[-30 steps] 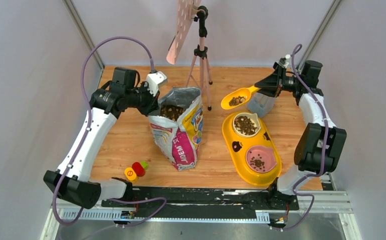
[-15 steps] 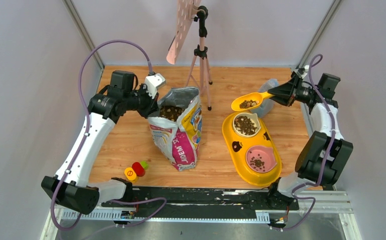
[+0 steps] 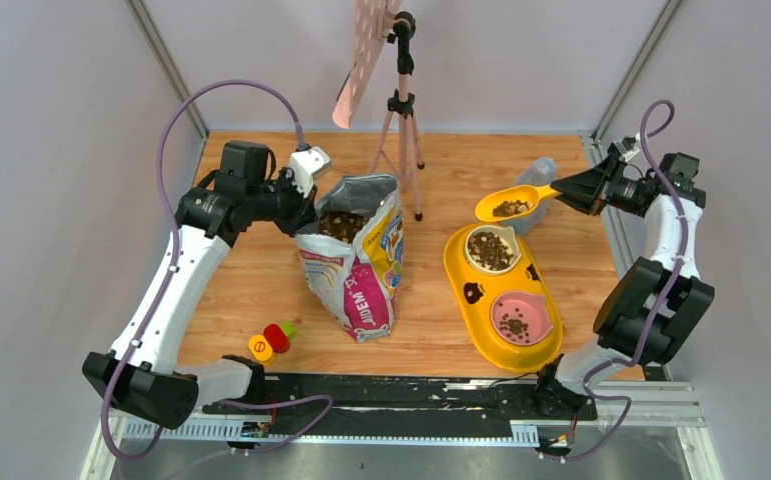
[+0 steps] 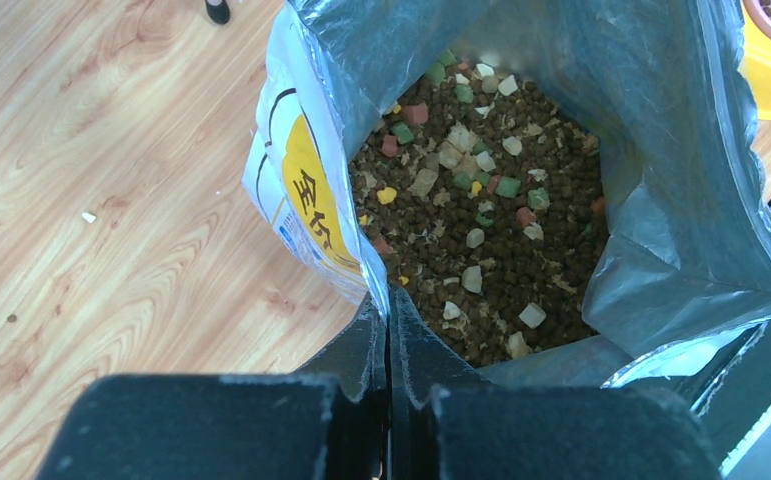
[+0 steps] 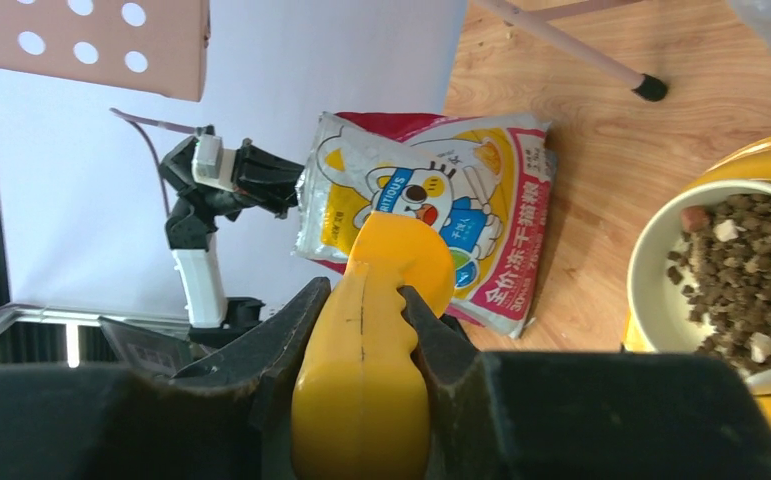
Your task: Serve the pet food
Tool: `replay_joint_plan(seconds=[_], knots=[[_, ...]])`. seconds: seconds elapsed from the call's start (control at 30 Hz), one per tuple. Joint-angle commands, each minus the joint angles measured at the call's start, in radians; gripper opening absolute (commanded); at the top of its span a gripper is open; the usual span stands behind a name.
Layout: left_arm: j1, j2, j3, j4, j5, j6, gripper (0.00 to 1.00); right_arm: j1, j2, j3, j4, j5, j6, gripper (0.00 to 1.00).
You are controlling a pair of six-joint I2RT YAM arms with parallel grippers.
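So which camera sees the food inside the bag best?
The left wrist camera: it looks straight into the open bag at the pet food. The top camera shows only a small dark patch at the mouth; the right wrist camera shows just the bag's printed outside.

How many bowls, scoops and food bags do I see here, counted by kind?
Bowls: 2, the white round bowl and the pink round bowl
Scoops: 1, the yellow plastic scoop
Bags: 1, the printed foil food bag
Total: 4

White arms, black joints — looping purple cables, black fingers.
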State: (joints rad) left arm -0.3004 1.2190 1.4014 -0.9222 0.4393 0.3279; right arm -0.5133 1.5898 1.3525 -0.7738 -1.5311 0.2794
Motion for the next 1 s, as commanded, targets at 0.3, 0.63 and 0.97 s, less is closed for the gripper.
replay_joint_plan(seconds=[0.3, 0.63, 0.97], knots=[[0.001, -0.045, 0.032, 0.159, 0.088, -0.010, 0.00, -0.063, 0.066, 0.126, -0.589, 0.111, -0.660, 0.00], [0.001, -0.031, 0.025, 0.171, 0.097, -0.022, 0.00, -0.118, 0.108, 0.159, -0.765, 0.192, -0.874, 0.00], [0.001, -0.016, 0.044, 0.171, 0.091, -0.030, 0.00, -0.155, 0.116, 0.148, -0.766, 0.244, -0.913, 0.00]])
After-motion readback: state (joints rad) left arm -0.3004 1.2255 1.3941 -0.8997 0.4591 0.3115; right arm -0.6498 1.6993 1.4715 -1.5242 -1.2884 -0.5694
